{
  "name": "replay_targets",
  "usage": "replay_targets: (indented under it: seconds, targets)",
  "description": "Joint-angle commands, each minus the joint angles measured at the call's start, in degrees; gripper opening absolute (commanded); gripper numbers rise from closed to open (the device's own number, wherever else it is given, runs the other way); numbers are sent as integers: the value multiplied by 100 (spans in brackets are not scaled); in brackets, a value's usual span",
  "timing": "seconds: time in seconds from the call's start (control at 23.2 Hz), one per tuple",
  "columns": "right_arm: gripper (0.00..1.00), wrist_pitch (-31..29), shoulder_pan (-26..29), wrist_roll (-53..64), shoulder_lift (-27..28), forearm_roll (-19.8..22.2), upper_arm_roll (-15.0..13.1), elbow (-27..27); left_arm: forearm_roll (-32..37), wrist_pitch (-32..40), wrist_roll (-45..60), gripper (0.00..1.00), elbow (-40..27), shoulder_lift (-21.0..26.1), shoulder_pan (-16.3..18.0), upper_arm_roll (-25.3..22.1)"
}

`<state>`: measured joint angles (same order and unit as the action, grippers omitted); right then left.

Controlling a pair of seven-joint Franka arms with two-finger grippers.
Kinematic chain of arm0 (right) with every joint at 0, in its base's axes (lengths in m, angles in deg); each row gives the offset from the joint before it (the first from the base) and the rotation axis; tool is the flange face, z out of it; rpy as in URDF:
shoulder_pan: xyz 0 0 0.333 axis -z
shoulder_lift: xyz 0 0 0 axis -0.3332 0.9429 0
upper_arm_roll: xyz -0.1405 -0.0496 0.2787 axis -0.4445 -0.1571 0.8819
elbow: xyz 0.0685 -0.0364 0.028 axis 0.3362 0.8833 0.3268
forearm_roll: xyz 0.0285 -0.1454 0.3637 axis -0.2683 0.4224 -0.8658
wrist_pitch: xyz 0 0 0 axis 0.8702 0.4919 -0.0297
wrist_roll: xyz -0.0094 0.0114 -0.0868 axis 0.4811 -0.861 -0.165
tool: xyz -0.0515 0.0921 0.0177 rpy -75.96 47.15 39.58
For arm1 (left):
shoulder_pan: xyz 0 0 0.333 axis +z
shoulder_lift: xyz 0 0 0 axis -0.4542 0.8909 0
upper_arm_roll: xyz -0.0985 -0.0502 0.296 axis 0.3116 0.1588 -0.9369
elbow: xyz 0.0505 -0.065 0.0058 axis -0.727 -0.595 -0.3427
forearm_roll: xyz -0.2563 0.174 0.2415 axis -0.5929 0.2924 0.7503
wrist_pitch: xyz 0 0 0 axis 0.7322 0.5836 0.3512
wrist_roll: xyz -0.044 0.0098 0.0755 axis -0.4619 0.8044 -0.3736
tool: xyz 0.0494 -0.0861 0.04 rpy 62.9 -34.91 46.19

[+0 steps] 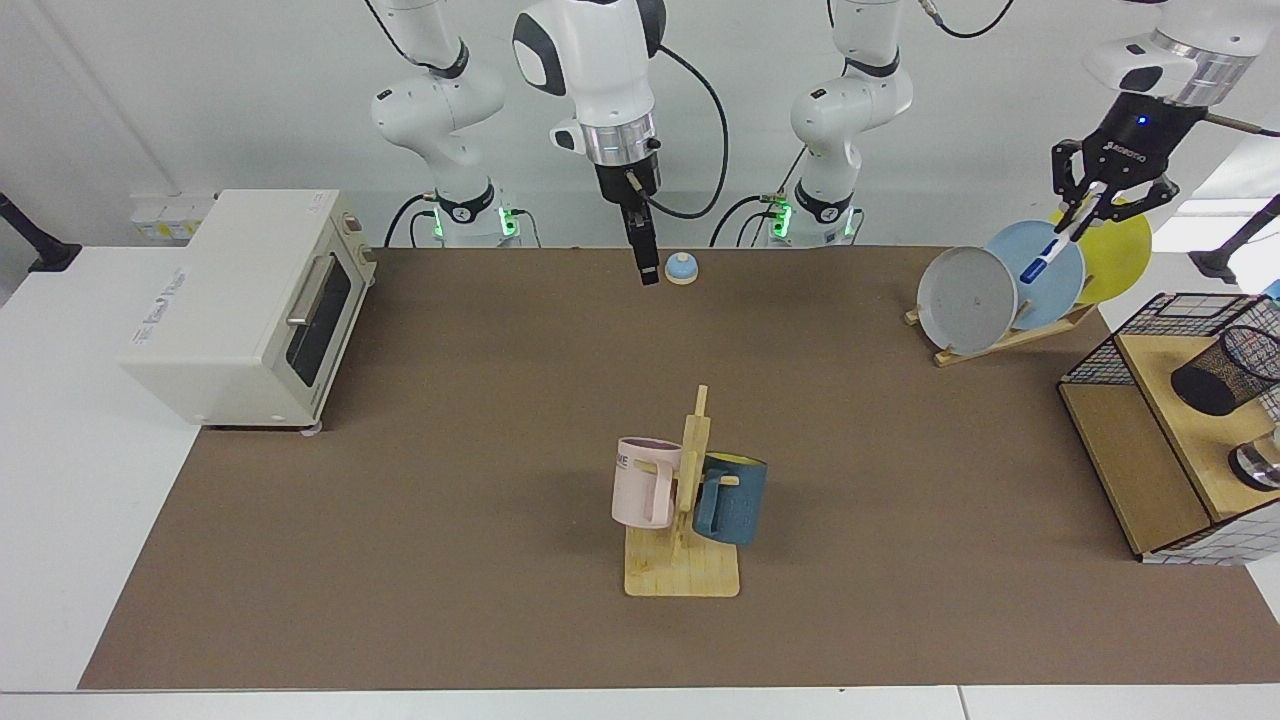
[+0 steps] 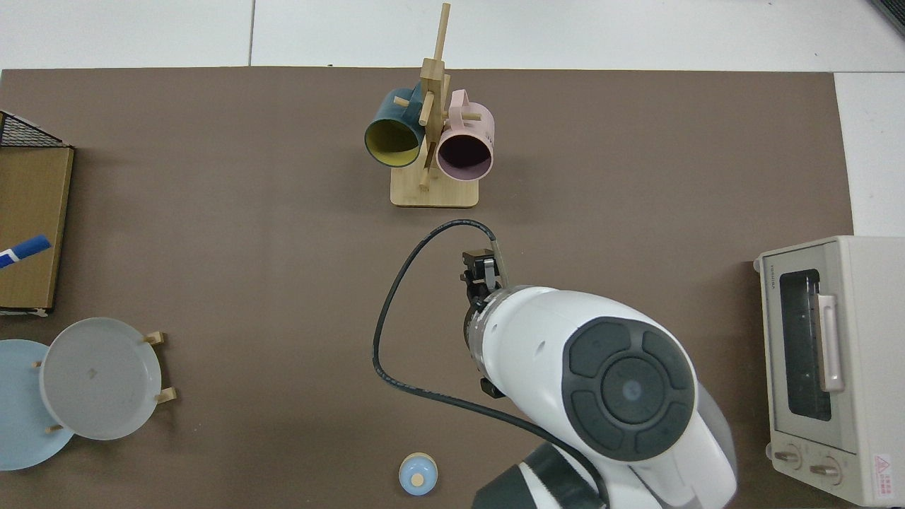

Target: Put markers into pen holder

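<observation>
My left gripper (image 1: 1079, 217) hangs high at the far right of the facing view, above the plates, shut on the marker (image 1: 1046, 256). The marker slants down toward the blue plate, blue cap lowest. In the top view only the marker's blue cap (image 2: 22, 250) shows at the left edge, over the wooden shelf; the left gripper is out of that view. The pen holder (image 1: 1222, 372), a black mesh cup, lies tilted on the wooden shelf, well to the right of and below the marker. My right gripper (image 1: 648, 270) waits open and empty above the mat beside a small bell.
A wire basket (image 1: 1150, 325) borders the wooden shelf (image 1: 1130, 460), with a silver container (image 1: 1260, 465) near the holder. A rack of three plates (image 1: 968, 300) stands under the left gripper. A bell (image 1: 681, 268), mug rack (image 1: 686, 500) and toaster oven (image 1: 250, 300) also stand here.
</observation>
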<state>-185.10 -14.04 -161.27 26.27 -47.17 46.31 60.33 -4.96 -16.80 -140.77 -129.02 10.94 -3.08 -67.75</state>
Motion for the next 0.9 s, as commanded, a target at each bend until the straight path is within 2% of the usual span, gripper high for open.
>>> replay_targets:
  seconds: [0.0,0.17,0.69,0.86]
  targets:
    - [99,97,81,207,-122,-68,38,78,924,59,-71,0,601,389,-46,88]
    - [100,97,72,207,-122,-68,47,78,1558,50,-71,0,919,610,-99,123]
    - [100,97,72,207,-122,-77,47,87,1735,32,-97,0,945,627,-108,123]
    - [99,97,72,199,-122,-69,47,87,2357,-64,-500,0,1033,697,-152,193]
